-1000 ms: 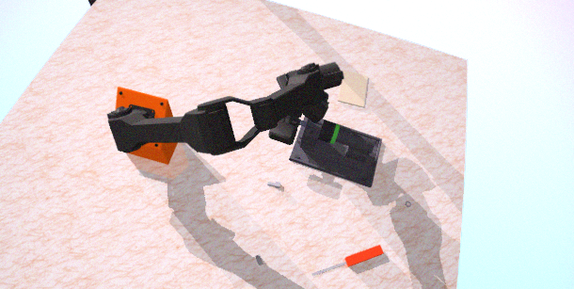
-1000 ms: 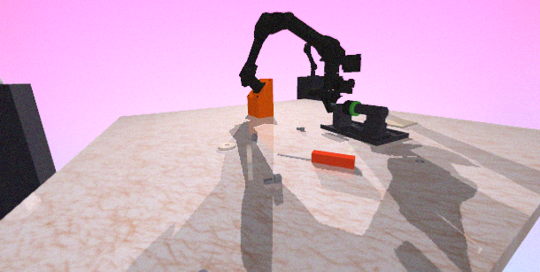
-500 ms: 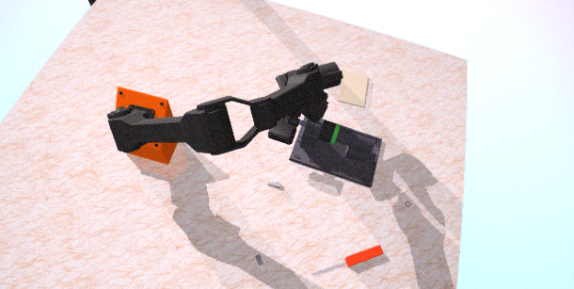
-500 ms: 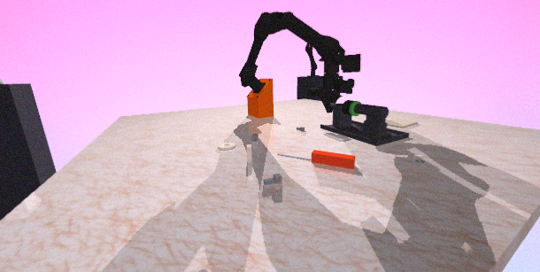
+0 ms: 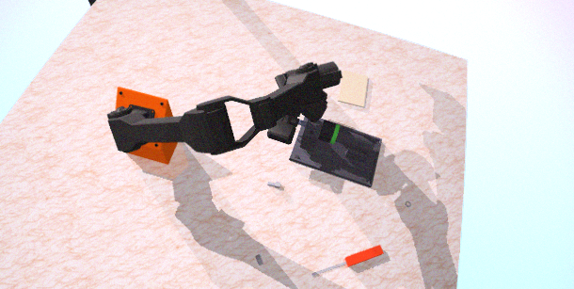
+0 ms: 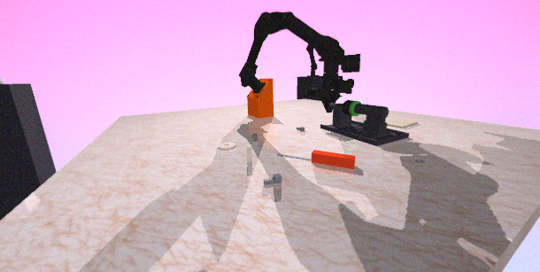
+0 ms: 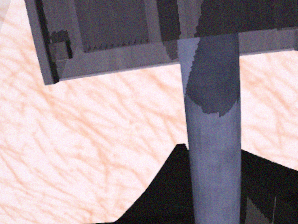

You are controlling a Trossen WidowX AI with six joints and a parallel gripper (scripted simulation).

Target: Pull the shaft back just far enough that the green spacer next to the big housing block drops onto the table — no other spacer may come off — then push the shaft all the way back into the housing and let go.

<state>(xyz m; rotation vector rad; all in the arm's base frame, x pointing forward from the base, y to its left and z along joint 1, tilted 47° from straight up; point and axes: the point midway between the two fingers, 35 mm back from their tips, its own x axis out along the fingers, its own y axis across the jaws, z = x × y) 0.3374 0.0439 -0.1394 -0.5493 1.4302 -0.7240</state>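
Observation:
A dark fixture [image 5: 350,168] [image 6: 391,137] has a base plate and two dark uprights, with a round dark body along its top. The green spacer [image 5: 335,134] [image 6: 354,108] is a bright ring up on that line, between the uprights and above the plate. A black section lies beside it on the gripper's side. The blue-grey shaft [image 7: 215,130] sticks out of the fixture towards the arm. My gripper [image 6: 328,108] [image 7: 196,151] is shut on this shaft's outer end. The shaft's inner end and any contact between spacer and housing are hidden.
An orange block [image 5: 167,149] [image 6: 266,102] bears the arm's base. A red-handled screwdriver [image 5: 364,255] [image 6: 333,159] lies in front of the fixture. A pale square [image 5: 354,89] lies behind it. Small grey parts [image 5: 275,184] [image 6: 273,181] and a cream disc [image 6: 227,145] lie about.

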